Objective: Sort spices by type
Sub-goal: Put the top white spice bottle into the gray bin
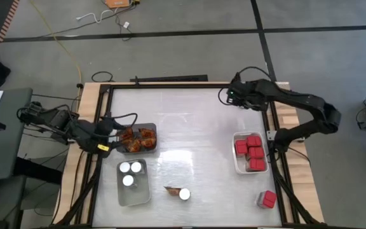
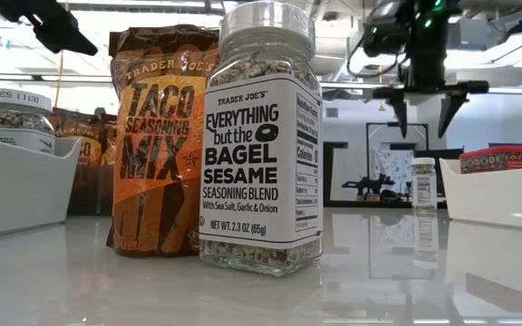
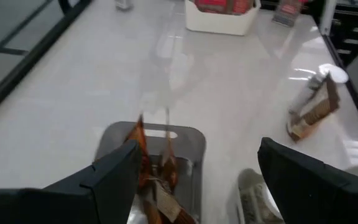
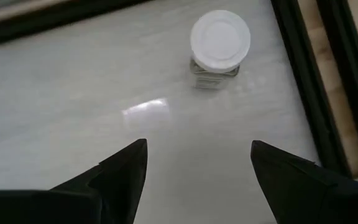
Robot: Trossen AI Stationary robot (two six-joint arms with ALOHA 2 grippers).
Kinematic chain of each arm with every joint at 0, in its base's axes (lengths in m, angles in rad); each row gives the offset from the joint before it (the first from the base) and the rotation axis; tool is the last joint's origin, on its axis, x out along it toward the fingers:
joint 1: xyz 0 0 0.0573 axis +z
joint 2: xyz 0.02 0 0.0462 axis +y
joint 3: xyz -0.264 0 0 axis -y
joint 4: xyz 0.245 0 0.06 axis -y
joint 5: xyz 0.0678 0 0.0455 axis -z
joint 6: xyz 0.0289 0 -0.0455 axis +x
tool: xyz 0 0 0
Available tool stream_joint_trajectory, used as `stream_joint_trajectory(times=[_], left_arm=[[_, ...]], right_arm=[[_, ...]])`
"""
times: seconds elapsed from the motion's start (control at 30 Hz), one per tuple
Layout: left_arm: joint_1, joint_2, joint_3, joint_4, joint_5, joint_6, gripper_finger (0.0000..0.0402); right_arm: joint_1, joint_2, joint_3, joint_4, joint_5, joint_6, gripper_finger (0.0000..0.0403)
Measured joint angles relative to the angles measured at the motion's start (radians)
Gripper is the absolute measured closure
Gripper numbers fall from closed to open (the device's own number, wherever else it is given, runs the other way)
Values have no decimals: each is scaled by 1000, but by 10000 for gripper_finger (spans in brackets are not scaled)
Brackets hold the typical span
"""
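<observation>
Right gripper [image 4: 197, 171] poised above the table's far right corner, jaws apart and empty. Just ahead of the fingertips, apart from them: a small square-bodied jar [image 4: 219, 45] with a white lid, upright on the bare tabletop, close to the dark frame rail. Probably rigid glass or hard plastic, light, smooth-sided and so somewhat slippery; best taken across the body just under the lid, jaws straddling it squarely to avoid tipping.

Left gripper [image 3: 197, 180] hovering over the grey tray [image 3: 188, 140], jaws spread wide, nothing between them. Directly below and between the fingers: crinkled orange-brown packets [image 3: 151, 168] piled in that tray. Soft, light, crushable foil; easiest pinched at an upstanding top edge.

Beside the left jaws, nearer the table's front: a second tray with three white-lidded jars [image 1: 131, 172]. Farther out at mid-table front: one loose packet [image 2: 157, 136] and one loose jar [image 2: 263, 136] standing together, touching or nearly so.

Well below the right jaws' reach line: white tray of red-lidded boxes [image 1: 251, 152], plus one stray red-lidded box [image 1: 267, 200] outside it. Stiff and see-through, light, flat faces good for gripping.
</observation>
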Motion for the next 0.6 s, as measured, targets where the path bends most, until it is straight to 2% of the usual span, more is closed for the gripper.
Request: stream_joint_trajectory(times=[0.17, 0.33, 0.6], left_arm=[[7, -20, 0, 0, -3, -37, 92], [10, -53, 0, 3, -4, -97, 92], [10, -79, 0, 6, -80, -149, 92]], right_arm=[[-97, 70, -1, 14, -23, -99, 92], [-207, 85, -1, 119, -56, -229, 92], [-335, 93, -23, 176, -110, -311, 92]])
